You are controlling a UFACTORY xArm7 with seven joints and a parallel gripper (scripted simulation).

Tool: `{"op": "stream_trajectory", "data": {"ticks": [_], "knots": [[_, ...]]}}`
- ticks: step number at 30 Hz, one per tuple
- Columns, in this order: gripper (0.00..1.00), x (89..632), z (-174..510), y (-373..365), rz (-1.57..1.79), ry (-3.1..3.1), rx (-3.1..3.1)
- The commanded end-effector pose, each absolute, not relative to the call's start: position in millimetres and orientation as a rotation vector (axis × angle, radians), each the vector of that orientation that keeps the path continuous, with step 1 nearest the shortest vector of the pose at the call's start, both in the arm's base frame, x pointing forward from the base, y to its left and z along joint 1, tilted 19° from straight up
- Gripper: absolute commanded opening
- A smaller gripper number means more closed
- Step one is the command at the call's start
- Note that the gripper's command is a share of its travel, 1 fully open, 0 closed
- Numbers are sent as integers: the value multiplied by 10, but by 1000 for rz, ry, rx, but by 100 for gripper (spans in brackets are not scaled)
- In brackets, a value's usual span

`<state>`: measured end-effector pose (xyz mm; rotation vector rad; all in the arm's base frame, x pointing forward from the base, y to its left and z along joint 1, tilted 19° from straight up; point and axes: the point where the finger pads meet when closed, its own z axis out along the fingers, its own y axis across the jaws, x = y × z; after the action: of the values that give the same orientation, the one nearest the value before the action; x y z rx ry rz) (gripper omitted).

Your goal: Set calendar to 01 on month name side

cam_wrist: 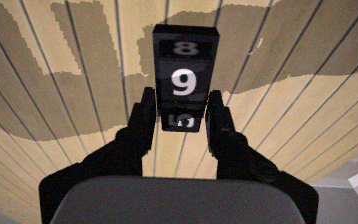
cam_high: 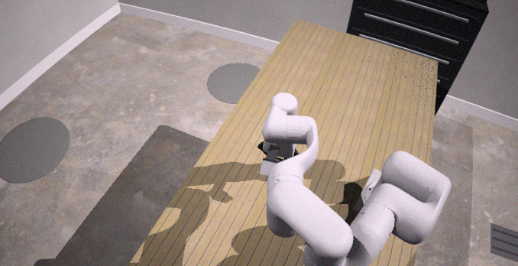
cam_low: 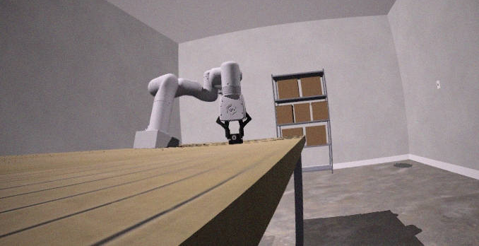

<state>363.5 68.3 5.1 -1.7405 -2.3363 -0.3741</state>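
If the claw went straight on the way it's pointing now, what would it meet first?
The black number cube sits right in line, between the fingers of the open claw. Since they straddle it, the fingertips would probably touch the wooden table first, though depth is hard to judge.

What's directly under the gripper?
A black digit cube, 9 on top, 8 on its far side, standing on the wooden table; the open gripper straddles it. Its underside is hidden; tray and second cube are not in view.
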Motion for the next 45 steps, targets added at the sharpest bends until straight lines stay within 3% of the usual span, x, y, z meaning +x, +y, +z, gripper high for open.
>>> {"op": "stream_trajectory", "data": {"ticks": [1,15,16,45], "knots": [[47,3643,62,679,-377,-2337,-1743],[47,3643,62,679,-377,-2337,-1743],[27,3643,62,679,-377,-2337,-1743],[27,3643,62,679,-377,-2337,-1743]]}}
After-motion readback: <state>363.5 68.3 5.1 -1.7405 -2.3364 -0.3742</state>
